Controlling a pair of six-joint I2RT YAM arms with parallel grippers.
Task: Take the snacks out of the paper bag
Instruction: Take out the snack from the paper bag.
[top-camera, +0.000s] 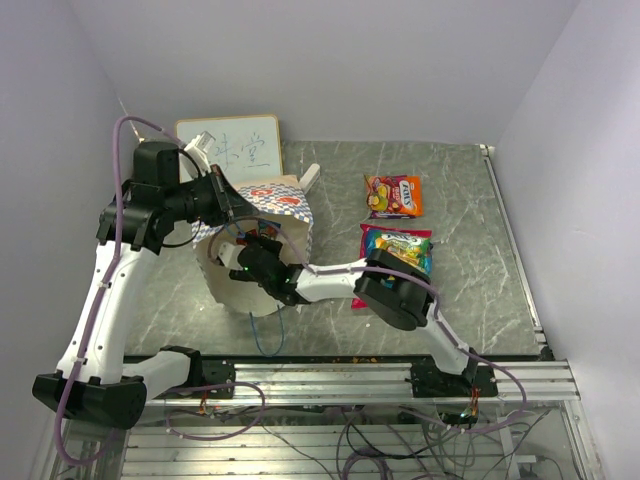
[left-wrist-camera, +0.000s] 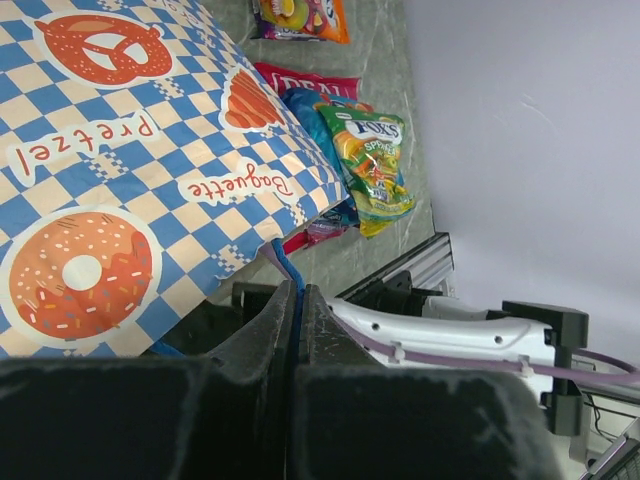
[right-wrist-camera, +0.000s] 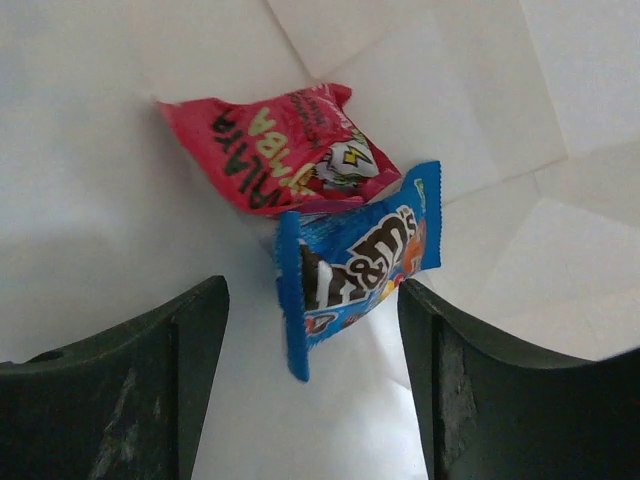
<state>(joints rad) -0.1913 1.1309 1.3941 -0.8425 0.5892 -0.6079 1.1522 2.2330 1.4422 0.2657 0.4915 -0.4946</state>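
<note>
About half done, I think: the orange packet (top-camera: 393, 195) and green-yellow packet (top-camera: 400, 247) lie toward the bench's right edge, while the blue packet (right-wrist-camera: 360, 265) and red packet (right-wrist-camera: 275, 150) are inside the paper bag (top-camera: 228, 285) toward the left edge, with the left gripper (left-wrist-camera: 297, 300) clamping its handle and the right gripper (right-wrist-camera: 312, 292) spread open before them.

Inside the paper bag (right-wrist-camera: 100, 200), a blue candy packet (right-wrist-camera: 355, 265) is lying at centre frame, overlapping the lower edge of a red packet (right-wrist-camera: 275, 150), while the tool (right-wrist-camera: 310, 320) is hovering with its dark fingers (right-wrist-camera: 190, 380) spread wide at the bottom corners.
</note>
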